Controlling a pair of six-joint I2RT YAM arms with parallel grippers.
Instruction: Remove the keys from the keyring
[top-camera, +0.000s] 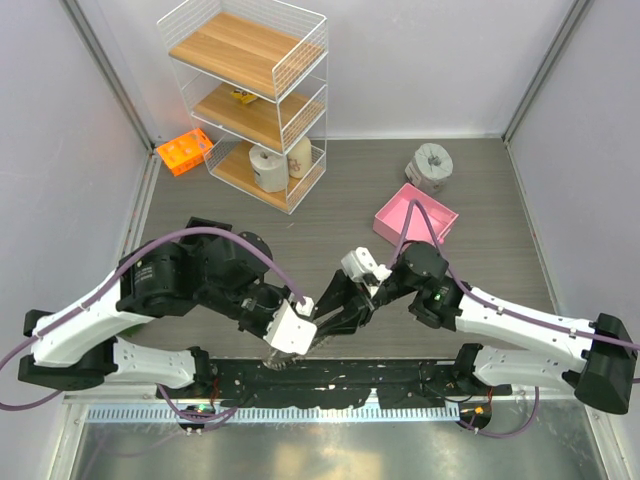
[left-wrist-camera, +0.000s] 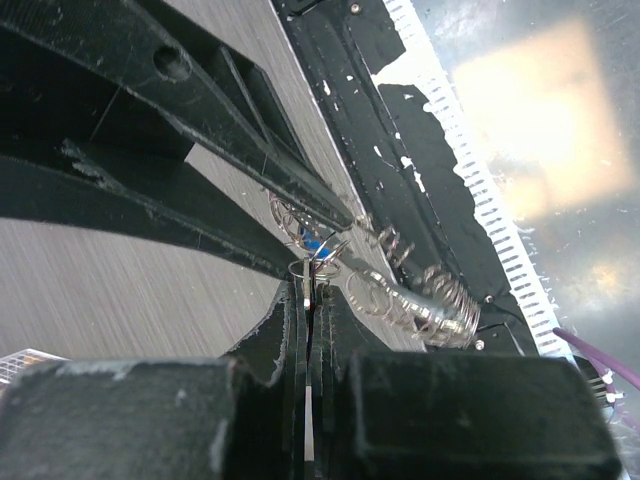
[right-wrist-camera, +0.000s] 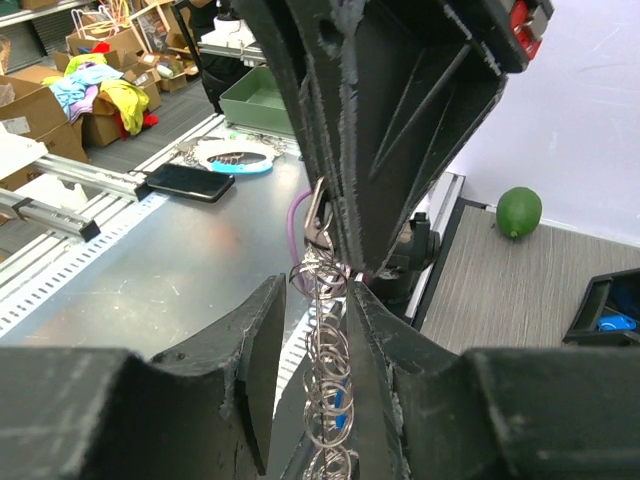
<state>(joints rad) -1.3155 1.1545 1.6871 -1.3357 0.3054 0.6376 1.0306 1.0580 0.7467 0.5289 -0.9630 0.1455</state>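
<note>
Grey wood-grain bench (top-camera: 500, 200), six o'clock edge: the left tool (left-wrist-camera: 306, 290), pinched almost closed, grips a thin wire loop (left-wrist-camera: 300, 268) among the keys (left-wrist-camera: 315, 243), while the right tool (right-wrist-camera: 318, 310) clamps the coiled keyring (left-wrist-camera: 420, 300) just beside them. Separation appears under way; next, probably, a careful pull apart to slide one key free.

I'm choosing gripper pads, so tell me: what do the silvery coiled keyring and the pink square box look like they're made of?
The silvery coiled keyring looks like bare steel wire: it is made of thin, bright loops with sharp glints. The pink square box looks like matte plastic or card. Its colour is even and it has no shine, so the top view doesn't settle which.
</note>
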